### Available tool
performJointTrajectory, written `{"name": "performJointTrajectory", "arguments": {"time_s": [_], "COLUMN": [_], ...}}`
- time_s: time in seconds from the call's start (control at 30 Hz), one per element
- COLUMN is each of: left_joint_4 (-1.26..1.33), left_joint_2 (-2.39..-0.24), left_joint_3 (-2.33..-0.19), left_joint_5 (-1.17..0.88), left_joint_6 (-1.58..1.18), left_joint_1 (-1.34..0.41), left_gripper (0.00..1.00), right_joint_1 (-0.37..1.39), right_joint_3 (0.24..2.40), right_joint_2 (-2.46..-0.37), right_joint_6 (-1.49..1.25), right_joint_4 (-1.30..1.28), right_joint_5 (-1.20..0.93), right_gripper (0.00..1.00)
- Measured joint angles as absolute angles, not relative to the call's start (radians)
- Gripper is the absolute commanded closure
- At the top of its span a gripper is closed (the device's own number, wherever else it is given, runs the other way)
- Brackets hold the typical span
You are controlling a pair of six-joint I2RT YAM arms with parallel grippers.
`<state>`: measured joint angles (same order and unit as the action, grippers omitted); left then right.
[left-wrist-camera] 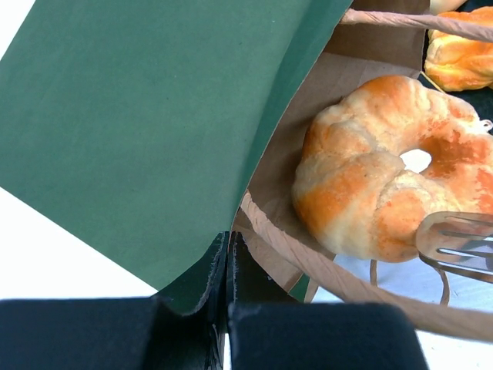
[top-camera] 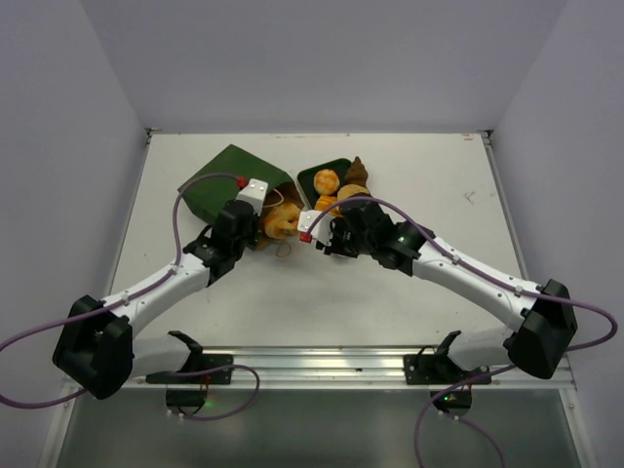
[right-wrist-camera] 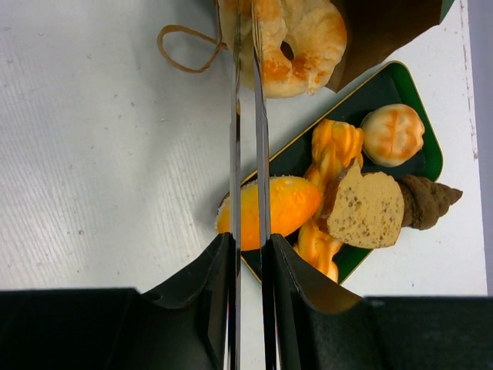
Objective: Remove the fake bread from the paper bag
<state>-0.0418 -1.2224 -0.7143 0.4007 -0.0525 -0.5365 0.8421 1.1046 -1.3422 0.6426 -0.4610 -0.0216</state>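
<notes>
Robot lab test cell: white table [top-camera: 390, 302] boxed in by plain pale walls [top-camera: 322, 58], metal mounting rail [top-camera: 322, 363] at near edge, purple cables [top-camera: 175, 224] trailing off.

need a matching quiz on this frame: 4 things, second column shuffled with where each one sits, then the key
Things
1. dark green paper bag
2. golden ring-shaped toy croissant
3. dark brown pointed toy pastry
4. thin tan cord handle loop

Places
A. lying on the white table, just outside the bag's mouth
B. on its side, edge pinched in the left hand
C. on the flat dark green tray
D. in the bag's mouth, on the brown inside

Pairs: 1-B, 2-D, 3-C, 4-A
</notes>
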Motion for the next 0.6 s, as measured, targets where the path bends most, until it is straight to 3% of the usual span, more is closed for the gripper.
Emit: {"name": "performJointTrajectory", "arguments": {"time_s": [0.6], "left_joint_4": [-0.054], "left_joint_2": [-1.372], "left_joint_3": [-0.873], "left_joint_5": [0.371], "left_joint_6": [-0.069], "left_joint_1": [-0.472], "left_gripper": [1.00], "right_joint_1": [0.769], "right_joint_3": [1.105], "right_joint_2": [-1.232], "right_joint_6": [0.654], "right_joint_4": [-0.549], "right_joint_5": [-0.022], "right_gripper": [1.00]}}
